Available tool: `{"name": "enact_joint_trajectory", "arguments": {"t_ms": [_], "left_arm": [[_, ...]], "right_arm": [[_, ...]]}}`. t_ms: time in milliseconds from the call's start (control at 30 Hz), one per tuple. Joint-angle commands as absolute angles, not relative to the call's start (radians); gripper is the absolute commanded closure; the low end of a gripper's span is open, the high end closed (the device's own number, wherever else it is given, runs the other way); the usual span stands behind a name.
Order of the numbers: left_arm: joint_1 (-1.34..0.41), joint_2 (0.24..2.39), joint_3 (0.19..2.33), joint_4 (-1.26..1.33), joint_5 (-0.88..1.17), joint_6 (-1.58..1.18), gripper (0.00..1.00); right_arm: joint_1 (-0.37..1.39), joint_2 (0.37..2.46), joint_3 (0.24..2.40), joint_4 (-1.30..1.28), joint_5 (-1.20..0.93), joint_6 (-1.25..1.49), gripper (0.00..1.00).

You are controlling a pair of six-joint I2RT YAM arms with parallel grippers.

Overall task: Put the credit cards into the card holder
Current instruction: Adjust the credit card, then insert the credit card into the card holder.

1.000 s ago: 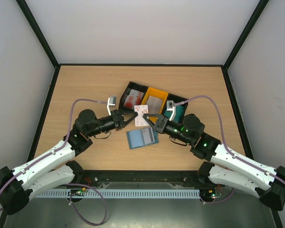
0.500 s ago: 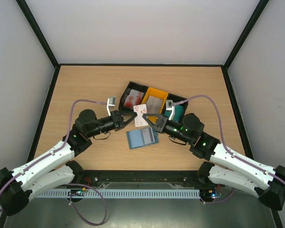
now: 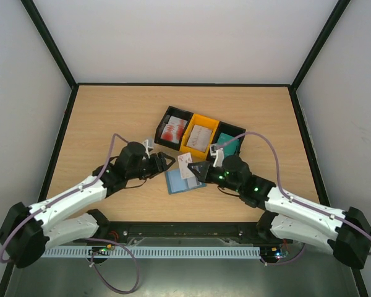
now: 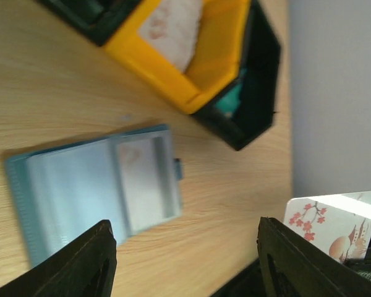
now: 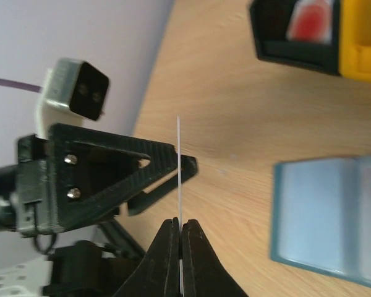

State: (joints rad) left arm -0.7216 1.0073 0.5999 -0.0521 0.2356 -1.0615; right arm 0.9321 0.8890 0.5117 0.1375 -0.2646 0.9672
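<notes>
1. Presently the task is at an early stage. The card holder (image 3: 184,180) lies opened flat on the tabletop (image 3: 111,117), just beneath and beside the right gripper (image 5: 180,228).
2. The left wrist view suggests a pale card (image 4: 139,176) already sits in one of the holder's sleeves. Blur prevents certainty, and no other filled sleeve can be made out.
3. The right gripper is pinching a red-and-white card (image 4: 331,226) by its edge and holds it upright in the air above the holder.
4. The left gripper (image 4: 185,226) is spread and carries nothing. It faces the right gripper, close beside the held card, and contact cannot be confirmed.
5. Three bins stand in a row beyond both grippers.
   - The black bin (image 3: 164,120), beyond the left gripper, holds red-and-white cards (image 3: 173,130).
   - The yellow bin (image 3: 205,119), between the others, holds whitish cards (image 3: 200,137).
   - The second black bin (image 3: 235,129), beyond the right gripper, holds teal cards (image 3: 232,145).
6. Outstanding, in my judgement, are seating the held card in the holder and then moving over the cards left in all three bins. Most of the work remains.
</notes>
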Motion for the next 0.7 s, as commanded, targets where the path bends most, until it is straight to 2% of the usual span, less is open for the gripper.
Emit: {"name": "enact_joint_trajectory", "arguments": {"t_ms": [0,333,667], "left_arm": [[-0.724,1.088,0.556,-0.059,0.205,-1.022,0.37],[-0.724,1.321,0.572,0.018,0.251,-0.945,0.6],[-0.724,1.458,0.619,-0.001,0.24,-0.873,0.63]], "right_arm": [[0.918,0.983,0.489,0.096,-0.242,0.903,0.98],[0.867,1.26,0.494,0.228,-0.278,0.859,0.98],[0.742,1.319,0.427,0.318,-0.364,0.809,0.98]]}}
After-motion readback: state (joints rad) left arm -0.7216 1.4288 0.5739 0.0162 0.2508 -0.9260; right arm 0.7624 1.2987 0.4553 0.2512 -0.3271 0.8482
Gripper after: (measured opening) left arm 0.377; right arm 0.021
